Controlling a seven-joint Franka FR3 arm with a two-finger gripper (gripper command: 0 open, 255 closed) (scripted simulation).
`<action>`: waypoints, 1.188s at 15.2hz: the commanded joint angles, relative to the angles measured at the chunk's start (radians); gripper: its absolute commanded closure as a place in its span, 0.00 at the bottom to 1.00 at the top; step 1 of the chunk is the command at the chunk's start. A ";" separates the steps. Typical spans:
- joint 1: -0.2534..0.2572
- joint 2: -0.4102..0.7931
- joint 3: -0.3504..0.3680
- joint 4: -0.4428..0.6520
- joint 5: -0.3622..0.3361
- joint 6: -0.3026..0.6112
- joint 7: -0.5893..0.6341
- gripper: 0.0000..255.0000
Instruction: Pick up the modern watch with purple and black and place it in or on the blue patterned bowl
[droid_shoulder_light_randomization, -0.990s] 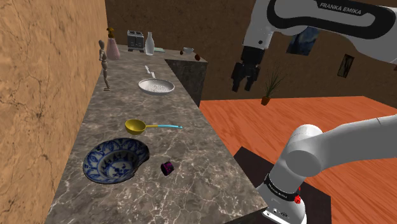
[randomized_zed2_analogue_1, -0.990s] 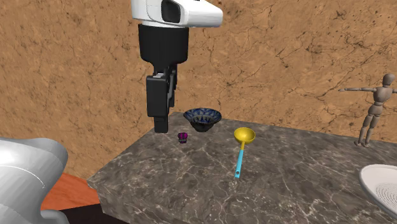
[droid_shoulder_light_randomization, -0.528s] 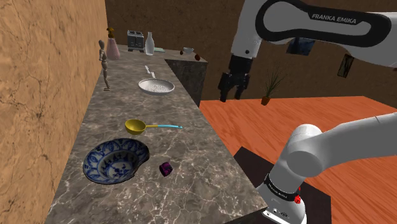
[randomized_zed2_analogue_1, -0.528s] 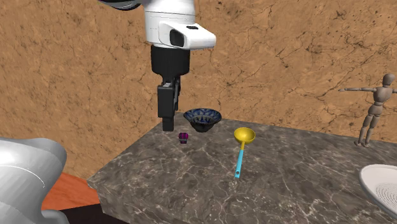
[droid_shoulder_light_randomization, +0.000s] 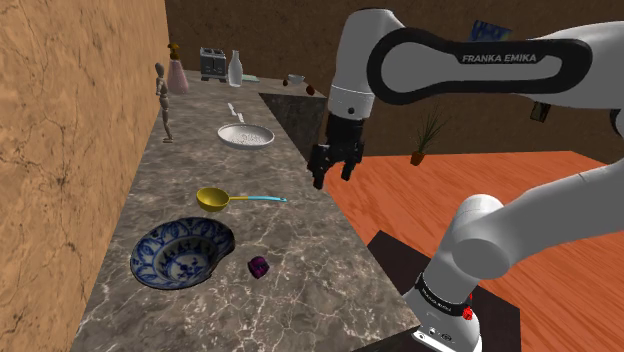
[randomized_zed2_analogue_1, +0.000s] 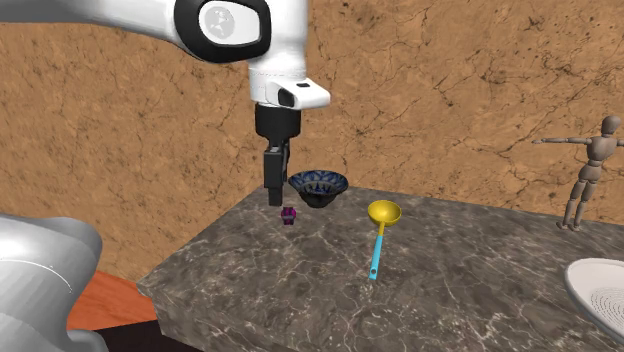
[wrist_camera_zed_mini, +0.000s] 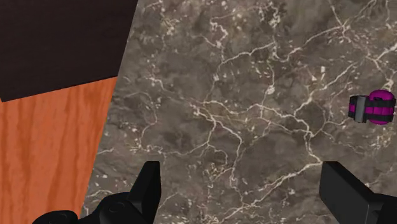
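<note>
The purple and black watch (droid_shoulder_light_randomization: 259, 266) lies on the marble counter just right of the blue patterned bowl (droid_shoulder_light_randomization: 181, 251) in the shoulder view. It also shows in the second exterior view as the watch (randomized_zed2_analogue_1: 289, 215) in front of the bowl (randomized_zed2_analogue_1: 318, 187). My gripper (droid_shoulder_light_randomization: 333, 172) hangs open high above the counter's edge, well apart from both. In the wrist view the fingers (wrist_camera_zed_mini: 147, 188) stand wide apart over bare marble, with the watch (wrist_camera_zed_mini: 372, 107) off beyond the other finger. In the second exterior view the gripper (randomized_zed2_analogue_1: 274, 195) only looks close to the watch.
A yellow ladle with a blue handle (droid_shoulder_light_randomization: 232, 199) lies behind the bowl. A white plate (droid_shoulder_light_randomization: 246, 136), a wooden mannequin (droid_shoulder_light_randomization: 162, 100), a bottle and a toaster stand further along the counter. The counter edge (wrist_camera_zed_mini: 118, 114) drops to an orange wood floor.
The arm has swung down and towards the shoulder view's left, bringing the gripper from over the floor to the counter's edge. The watch and bowl have not moved.
</note>
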 joint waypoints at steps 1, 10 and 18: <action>0.008 0.047 0.056 0.001 0.012 0.054 0.051 0.00; -0.002 0.322 0.292 0.083 -0.039 0.257 0.293 0.00; -0.021 0.556 0.418 0.161 -0.190 0.373 0.493 0.00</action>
